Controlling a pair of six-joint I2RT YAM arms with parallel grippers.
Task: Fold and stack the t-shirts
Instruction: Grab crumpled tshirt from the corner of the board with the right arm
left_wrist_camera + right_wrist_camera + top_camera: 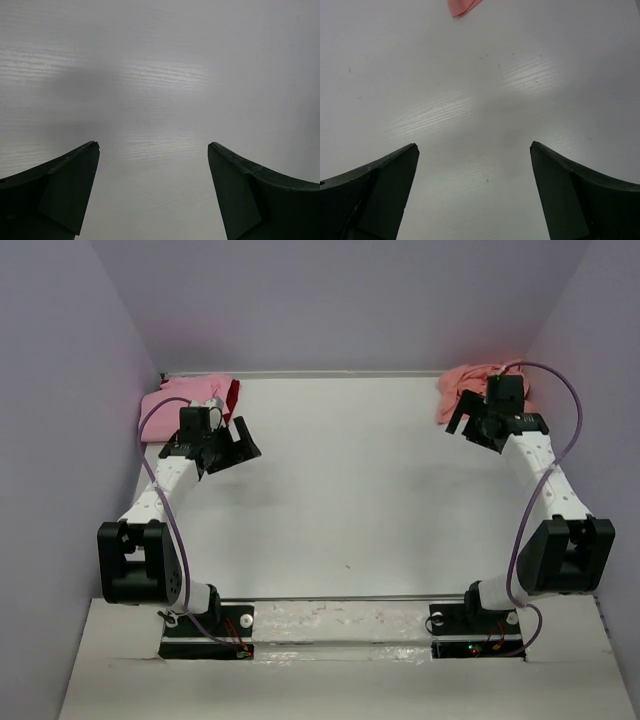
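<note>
The pink t-shirt already looks folded and stacked on the dark red one. The salmon-orange t-shirt [466, 390] lies bunched in the worktop's [340, 500] far corner at one o'clock, and the pink t-shirt [183, 396] sits folded flat at eleven o'clock with a dark red t-shirt [233, 395] peeping out at its right edge. The left hand [248, 438] and right hand [463, 430] hang over bare worktop, fingers spread wide, holding nothing. The right arm [540, 470] covers part of the salmon-orange t-shirt, and most of the dark red t-shirt is hidden, so I cannot tell how it lies.
</note>
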